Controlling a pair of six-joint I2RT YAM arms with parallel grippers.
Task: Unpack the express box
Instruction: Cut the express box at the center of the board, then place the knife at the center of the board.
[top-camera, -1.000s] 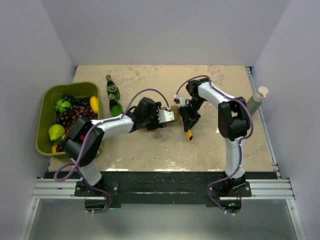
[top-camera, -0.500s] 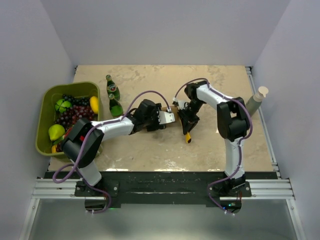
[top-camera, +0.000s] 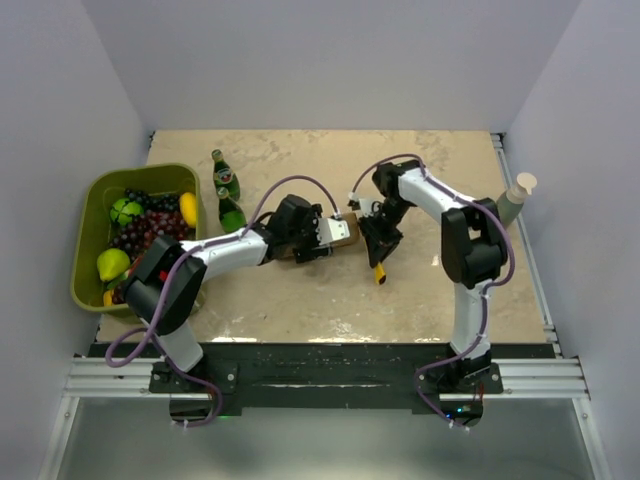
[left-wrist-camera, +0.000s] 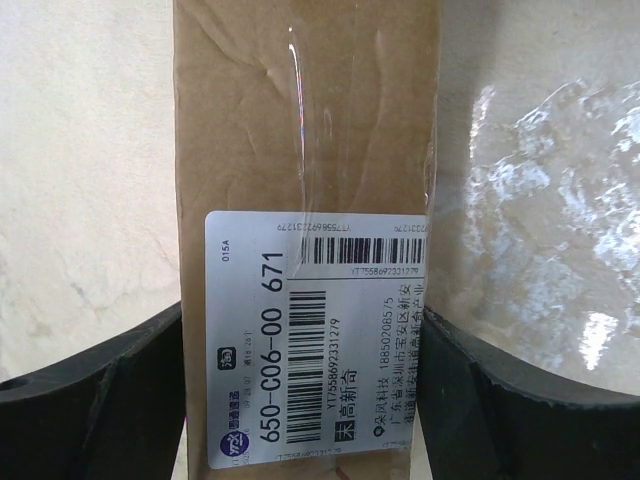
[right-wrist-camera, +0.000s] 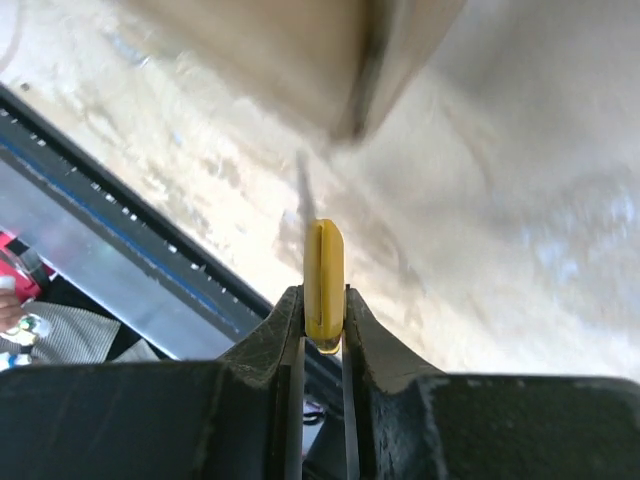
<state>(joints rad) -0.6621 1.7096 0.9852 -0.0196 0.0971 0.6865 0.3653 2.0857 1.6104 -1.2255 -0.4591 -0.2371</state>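
**Left hand (top-camera: 318, 235) clamping the box (left-wrist-camera: 300, 130) at a tilt, right hand (right-wrist-camera: 323, 310) presenting a knife (right-wrist-camera: 323, 270) to the box's end.**

The left hand's fingers (left-wrist-camera: 100, 400) press against both long sides of the box at its labelled end. The label (left-wrist-camera: 310, 330) lies directly between them, and the carton runs straight ahead of the hand, tilted with its far end raised off the bench. The right hand is closed narrow on the yellow knife, with the blade (right-wrist-camera: 301, 190) out and aimed at a corner of the box just beyond its tip. Whether the blade touches cardboard cannot be told. The task appears to be at an early stage: clear tape (left-wrist-camera: 300, 70) looks unbroken on the top face and no flap is raised. Cutting the seal, opening the flaps and removing the contents all seem to remain.
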